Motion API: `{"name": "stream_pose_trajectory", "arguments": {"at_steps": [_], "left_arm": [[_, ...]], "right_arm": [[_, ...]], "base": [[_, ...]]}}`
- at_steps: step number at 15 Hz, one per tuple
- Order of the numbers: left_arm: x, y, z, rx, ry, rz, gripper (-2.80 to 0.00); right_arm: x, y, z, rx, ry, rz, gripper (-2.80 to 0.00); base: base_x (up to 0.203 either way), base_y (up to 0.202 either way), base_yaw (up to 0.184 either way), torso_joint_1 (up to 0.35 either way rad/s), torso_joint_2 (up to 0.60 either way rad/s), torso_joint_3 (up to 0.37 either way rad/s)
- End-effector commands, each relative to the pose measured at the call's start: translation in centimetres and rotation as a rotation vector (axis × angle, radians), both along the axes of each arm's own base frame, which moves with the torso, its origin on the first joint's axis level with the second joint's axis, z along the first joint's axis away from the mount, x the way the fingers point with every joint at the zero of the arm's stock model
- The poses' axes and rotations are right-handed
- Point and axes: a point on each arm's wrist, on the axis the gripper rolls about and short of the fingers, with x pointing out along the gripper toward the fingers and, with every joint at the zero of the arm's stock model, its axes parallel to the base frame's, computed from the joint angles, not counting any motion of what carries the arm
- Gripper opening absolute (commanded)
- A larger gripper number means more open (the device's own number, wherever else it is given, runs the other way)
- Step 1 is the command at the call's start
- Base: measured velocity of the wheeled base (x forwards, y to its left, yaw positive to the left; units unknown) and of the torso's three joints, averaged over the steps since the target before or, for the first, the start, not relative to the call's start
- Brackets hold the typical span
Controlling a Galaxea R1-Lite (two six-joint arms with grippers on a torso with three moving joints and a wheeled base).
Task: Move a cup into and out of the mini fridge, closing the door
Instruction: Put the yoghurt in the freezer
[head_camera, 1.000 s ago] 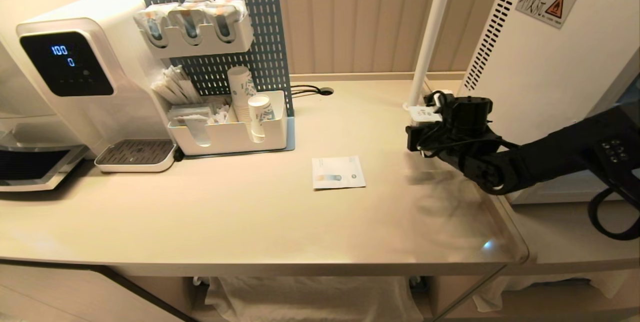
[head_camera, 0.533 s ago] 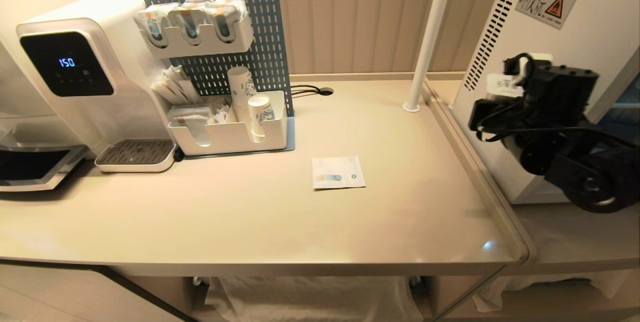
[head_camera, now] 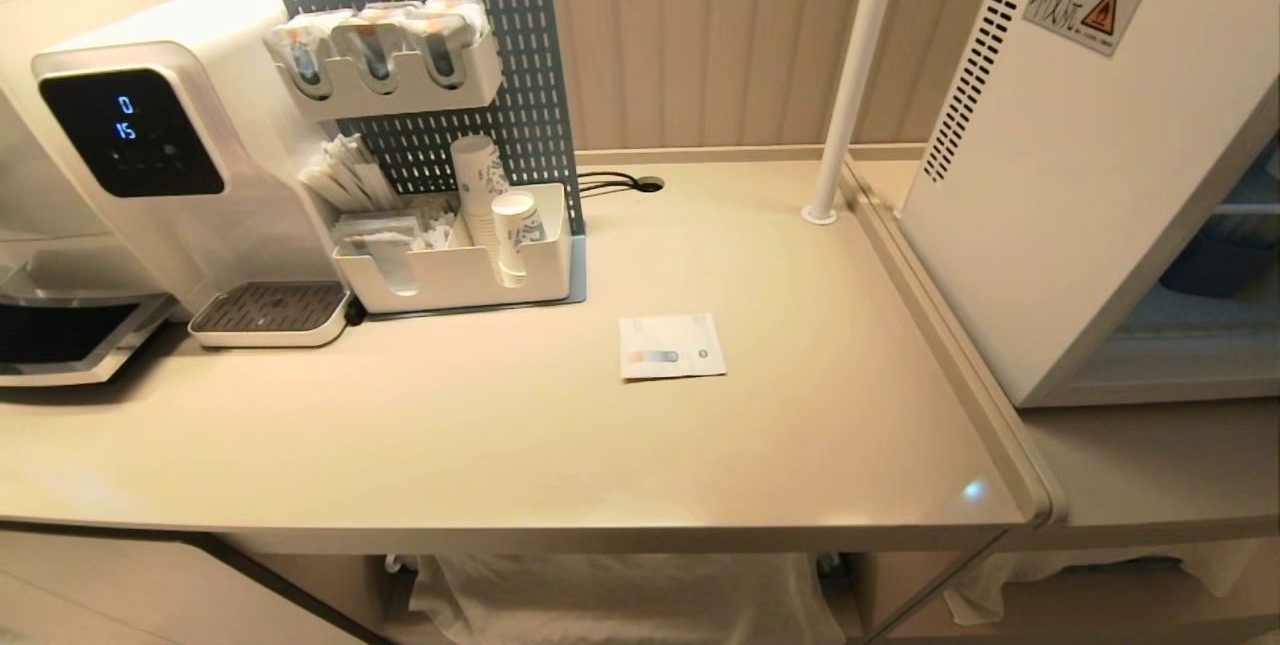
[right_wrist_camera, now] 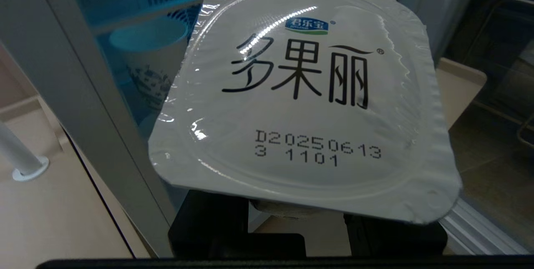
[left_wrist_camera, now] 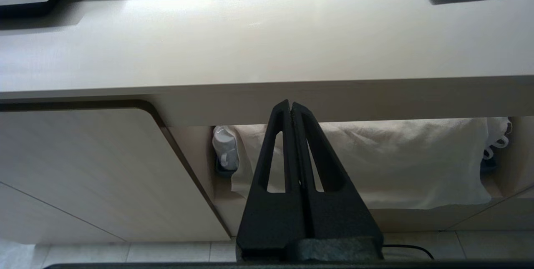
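**A:** Looking across a beige counter [head_camera: 600, 445], water dispenser [head_camera: 150, 145] at the far left, the mini fridge [head_camera: 1080, 175] standing at the right end. Spotting the cup anywhere?

**B:** Not showing in the head view. Riding in the right gripper [right_wrist_camera: 296, 219], seen from the right wrist: the cup [right_wrist_camera: 300, 106], foil lid up, hanging just before the fridge's blue-lit front, with a paper cup [right_wrist_camera: 146, 60] glowing inside. Not managing to tell whether that is door glass or an open shelf.

**A:** Gripping how?

**B:** Closing partway on the tub's sides under the lid rim, fingers mostly hiding beneath the foil. Left gripper [left_wrist_camera: 290, 108] pressing tight together on nothing, hanging below the counter's near edge.

**A:** Handling like what?

**B:** Probably feeling light, thin-walled and glossy, so risking a dented wall or burst foil when squeezing hard. Best taking hold on the body below the rim, keeping the lid level, and not pinching the foil skirt.
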Motion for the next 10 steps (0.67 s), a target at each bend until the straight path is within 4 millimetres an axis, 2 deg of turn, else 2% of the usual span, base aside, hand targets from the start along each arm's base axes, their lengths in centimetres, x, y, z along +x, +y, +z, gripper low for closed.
{"name": "stream_pose_trajectory", "arguments": {"at_steps": [1, 3, 5, 10], "left_arm": [[0.0, 0.0, 0.0, 0.000, 0.003, 0.000, -2.80], [0.0, 0.0, 0.0, 0.000, 0.003, 0.000, -2.80], [0.0, 0.0, 0.0, 0.000, 0.003, 0.000, -2.80], [0.0, 0.0, 0.0, 0.000, 0.003, 0.000, -2.80]], "right_arm": [[-6.5, -1.9, -0.3, 0.017, -0.119, -0.082, -2.80], [-10.8, -2.6, -3.5, 0.007, -0.140, -0.141, -2.80], [-14.0, -2.8, -7.2, -0.009, -0.137, -0.141, -2.80], [-19.1, -2.4, -13.9, -0.075, -0.176, 0.071, -2.80]], "base": [[0.000, 0.000, 0.000, 0.000, 0.00, 0.000], [0.000, 0.000, 0.000, 0.000, 0.00, 0.000], [0.000, 0.000, 0.000, 0.000, 0.00, 0.000], [0.000, 0.000, 0.000, 0.000, 0.00, 0.000]]}}
